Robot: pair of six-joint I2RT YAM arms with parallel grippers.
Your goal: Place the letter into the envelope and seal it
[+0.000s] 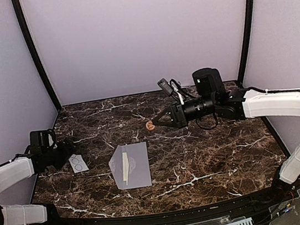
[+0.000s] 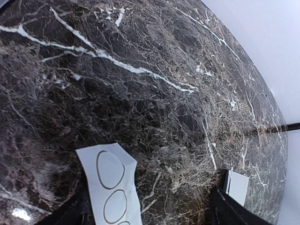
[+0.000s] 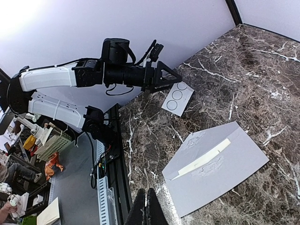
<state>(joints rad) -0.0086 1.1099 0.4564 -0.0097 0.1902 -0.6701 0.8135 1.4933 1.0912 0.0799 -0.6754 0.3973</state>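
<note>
We see the left pincer (image 2: 150, 211) wide open above the sticker sheet (image 2: 110, 187); the right pincer (image 3: 146, 206) is closed, the envelope (image 3: 225, 173) near it.

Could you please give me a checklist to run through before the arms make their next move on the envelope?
1. Envelope lies flat on the table: ok.
2. Flap looks open, white strip showing: ok.
3. Letter inside the envelope: cannot tell.
4. Left gripper at the sticker sheet, jaws open: ok.
5. Right gripper holding the small orange object, jaws shut: ok.
6. Small orange object apart from the envelope: ok.
</note>
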